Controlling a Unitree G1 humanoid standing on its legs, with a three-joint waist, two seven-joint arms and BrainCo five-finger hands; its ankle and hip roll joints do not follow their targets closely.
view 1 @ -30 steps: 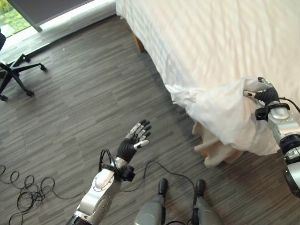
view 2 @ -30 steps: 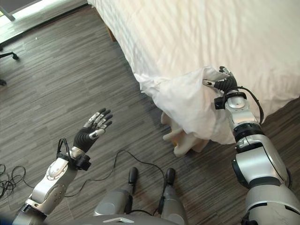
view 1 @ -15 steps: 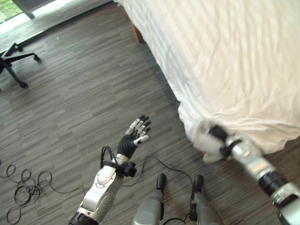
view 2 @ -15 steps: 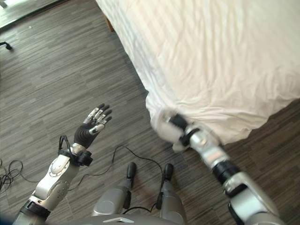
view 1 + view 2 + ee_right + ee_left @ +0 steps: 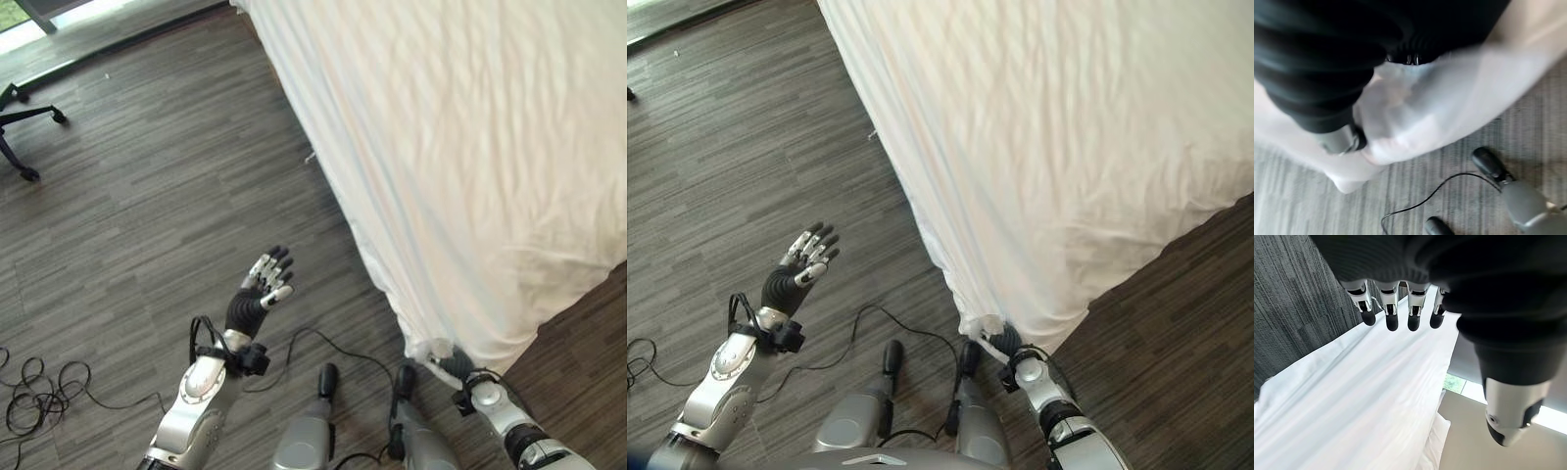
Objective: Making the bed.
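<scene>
White bed sheet (image 5: 470,157) lies spread over the bed and hangs down its side toward the dark wood floor (image 5: 147,196), drawn low at the near corner, apparently to pull the cover taut. Right hand (image 5: 456,367) is clenched on that corner, bunching the cloth. Left hand (image 5: 257,291) hangs over the floor, fingers straight, grasping nothing, probably for balance.

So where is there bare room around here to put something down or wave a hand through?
Free: the wood floor between the bed's draped sheet and the office chair, where the open left hand is raised. The flat sheet top is bare too. Crowded: the sheet's near corner, gripped by the right hand.
</scene>
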